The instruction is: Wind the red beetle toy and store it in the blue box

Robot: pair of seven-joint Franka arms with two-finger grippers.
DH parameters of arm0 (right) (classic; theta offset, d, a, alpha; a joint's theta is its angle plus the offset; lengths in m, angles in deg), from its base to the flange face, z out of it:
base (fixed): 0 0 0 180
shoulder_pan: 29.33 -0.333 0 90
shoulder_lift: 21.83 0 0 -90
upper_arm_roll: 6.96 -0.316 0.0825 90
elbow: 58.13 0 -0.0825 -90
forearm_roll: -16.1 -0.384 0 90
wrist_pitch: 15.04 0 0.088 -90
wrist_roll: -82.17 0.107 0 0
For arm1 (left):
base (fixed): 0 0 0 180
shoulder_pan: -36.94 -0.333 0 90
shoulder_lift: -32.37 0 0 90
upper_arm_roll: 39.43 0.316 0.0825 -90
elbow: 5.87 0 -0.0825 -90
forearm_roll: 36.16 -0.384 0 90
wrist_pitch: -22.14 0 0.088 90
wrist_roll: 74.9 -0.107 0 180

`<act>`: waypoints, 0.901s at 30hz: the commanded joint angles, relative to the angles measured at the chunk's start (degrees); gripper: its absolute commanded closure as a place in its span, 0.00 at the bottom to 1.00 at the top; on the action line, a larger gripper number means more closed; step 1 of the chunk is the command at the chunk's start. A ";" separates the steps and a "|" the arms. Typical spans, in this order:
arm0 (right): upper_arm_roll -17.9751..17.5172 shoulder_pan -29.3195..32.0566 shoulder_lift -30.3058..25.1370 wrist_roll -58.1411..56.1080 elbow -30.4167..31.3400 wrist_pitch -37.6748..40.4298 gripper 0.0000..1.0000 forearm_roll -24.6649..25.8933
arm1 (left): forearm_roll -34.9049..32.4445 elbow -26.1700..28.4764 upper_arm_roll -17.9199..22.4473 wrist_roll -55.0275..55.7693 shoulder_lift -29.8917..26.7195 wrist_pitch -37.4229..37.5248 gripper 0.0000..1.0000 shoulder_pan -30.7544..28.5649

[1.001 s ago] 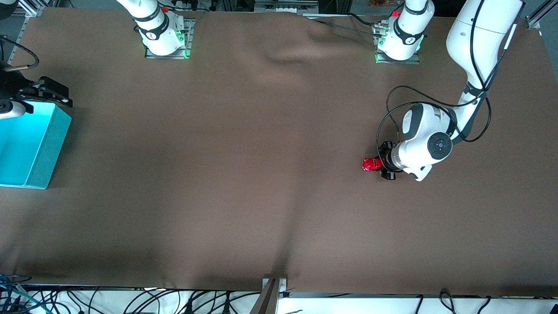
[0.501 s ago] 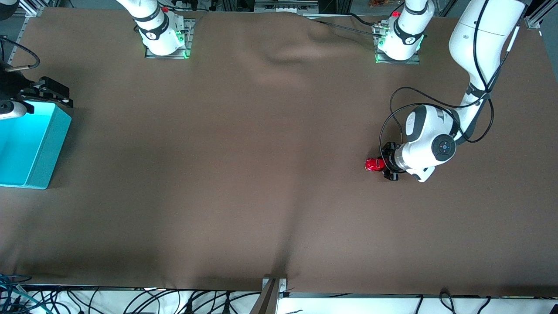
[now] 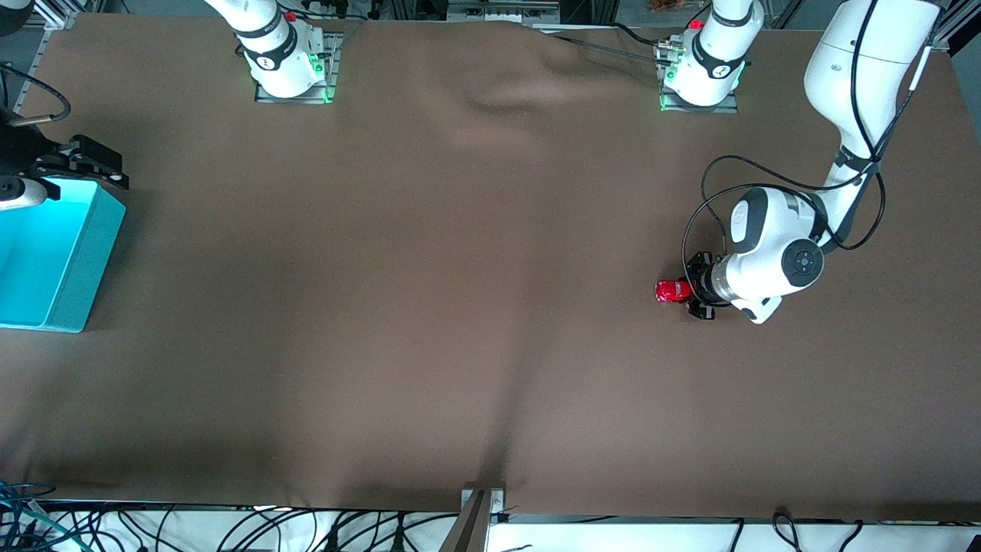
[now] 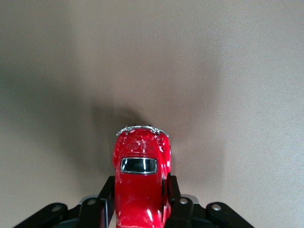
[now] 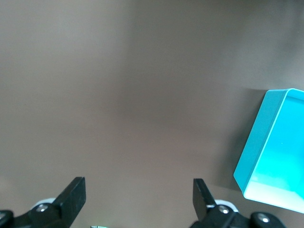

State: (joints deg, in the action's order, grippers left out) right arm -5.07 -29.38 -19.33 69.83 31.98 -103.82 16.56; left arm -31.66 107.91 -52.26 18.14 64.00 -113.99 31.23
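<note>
The red beetle toy (image 3: 673,291) is low at the brown cloth toward the left arm's end of the table. My left gripper (image 3: 684,292) is shut on it, one finger on each side of its body. In the left wrist view the toy (image 4: 140,171) sticks out ahead of the gripper (image 4: 139,197), rear window up. The blue box (image 3: 80,261) stands at the right arm's end of the table. My right gripper (image 3: 77,163) waits over the box's farther corner. In the right wrist view it (image 5: 139,194) is open and empty, with the box (image 5: 259,142) beside it.
Brown cloth (image 3: 460,307) covers the table, with a wrinkle (image 3: 506,96) between the two arm bases. A bracket (image 3: 481,498) sits at the table's near edge. A black cable (image 3: 709,184) loops off the left arm's wrist.
My left gripper has drawn the red beetle toy along the cloth toward the left arm's end of the table. The right arm has not moved.
</note>
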 commanded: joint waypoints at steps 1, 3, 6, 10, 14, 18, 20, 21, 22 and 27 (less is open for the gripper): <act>-0.14 -0.13 0.31 -0.22 -1.16 1.06 0.00 0.86 | -0.72 -0.22 0.44 -2.60 1.42 -0.54 1.00 -1.05; -0.14 -0.13 0.31 -0.14 -1.16 1.06 0.00 0.86 | -0.98 -0.22 0.70 -2.69 1.43 -0.54 1.00 -1.66; -0.14 -0.13 0.31 -0.14 -1.07 1.06 0.00 0.86 | -3.09 -0.14 0.71 -2.86 1.51 -0.54 1.00 -2.89; -0.14 -0.13 0.31 -0.22 -1.07 1.06 0.00 0.86 | -3.88 -0.22 0.79 -2.86 2.39 -0.63 1.00 -3.60; -0.14 -0.13 0.31 -0.22 -1.16 1.06 0.00 0.86 | -5.56 -0.22 0.79 -2.86 2.74 -0.98 1.00 -4.83; -0.14 -0.13 0.31 -0.22 -1.07 1.06 0.00 0.86 | -5.56 -0.31 0.79 -2.60 2.74 -0.98 1.00 -5.18; -0.14 -0.05 0.31 -0.22 -1.16 1.06 0.00 0.86 | -5.56 -0.31 0.79 -2.43 2.74 -0.98 1.00 -5.18; -0.14 -0.13 0.22 -0.22 -1.16 1.06 0.00 0.86 | -5.56 -0.31 0.79 -2.43 2.74 -0.98 1.00 -5.36; -0.14 -0.13 0.31 -0.14 -1.16 1.06 0.00 0.86 | -5.56 -0.31 0.79 -2.51 2.74 -0.98 1.00 -5.71; -0.14 -0.13 0.31 -0.14 -1.16 1.06 0.00 0.86 | -6.08 -0.31 0.79 -3.04 2.66 -0.98 1.00 -6.41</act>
State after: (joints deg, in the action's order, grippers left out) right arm -5.07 -29.39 -19.32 69.83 31.98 -103.82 16.58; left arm -35.00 107.94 -51.97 15.89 63.94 -113.47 26.15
